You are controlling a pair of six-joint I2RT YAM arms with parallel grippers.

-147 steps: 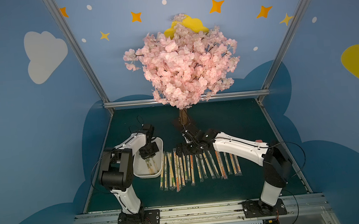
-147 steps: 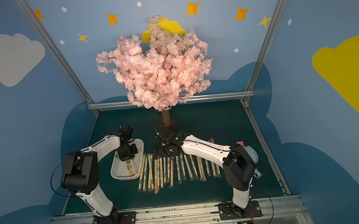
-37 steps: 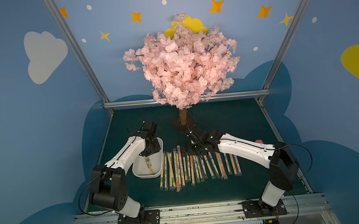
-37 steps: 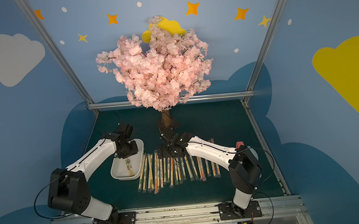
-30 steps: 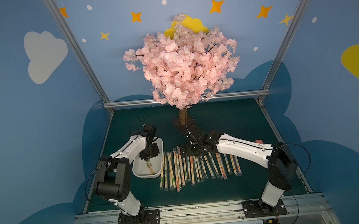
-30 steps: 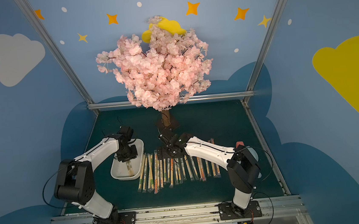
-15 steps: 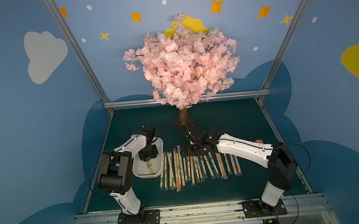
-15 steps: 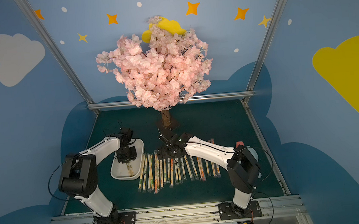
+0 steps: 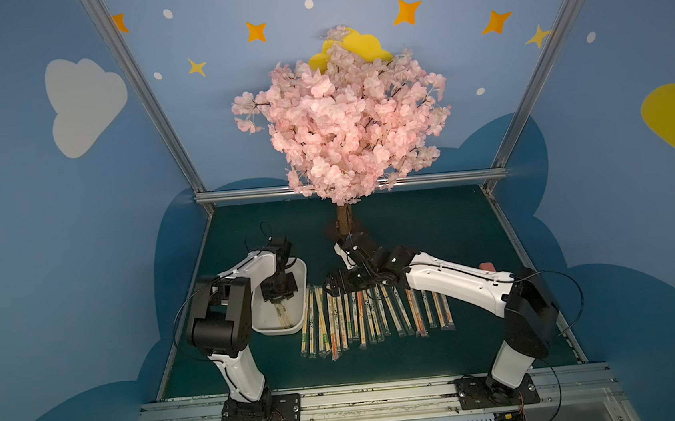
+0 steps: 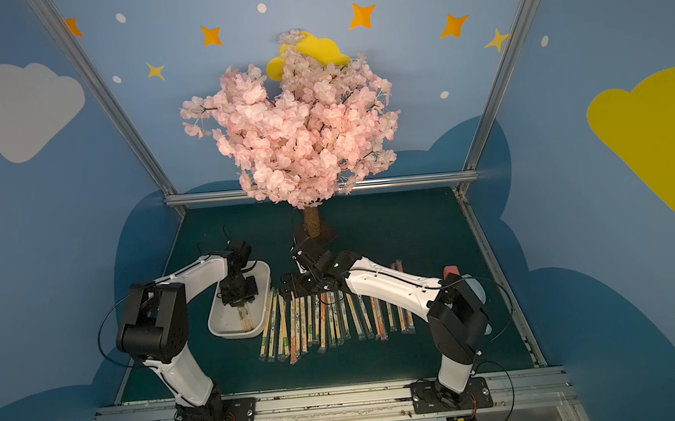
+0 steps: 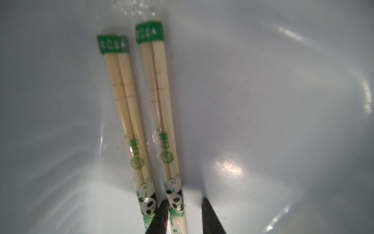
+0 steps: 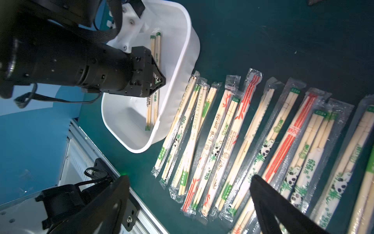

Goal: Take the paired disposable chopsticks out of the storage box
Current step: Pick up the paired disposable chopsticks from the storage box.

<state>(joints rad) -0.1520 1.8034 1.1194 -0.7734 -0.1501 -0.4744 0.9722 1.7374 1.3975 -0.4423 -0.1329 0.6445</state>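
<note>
Left gripper (image 11: 183,204) stood part-open astride one chopstick pair (image 11: 160,85) in the storage box (image 11: 263,121), not yet pinching. Judged light, stiff, slick-sleeved; best pinched across its width.

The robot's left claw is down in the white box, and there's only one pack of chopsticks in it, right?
Not one: two packs of chopsticks lie side by side in the white box, as the left wrist view shows. The left claw is indeed down in the box.
</note>
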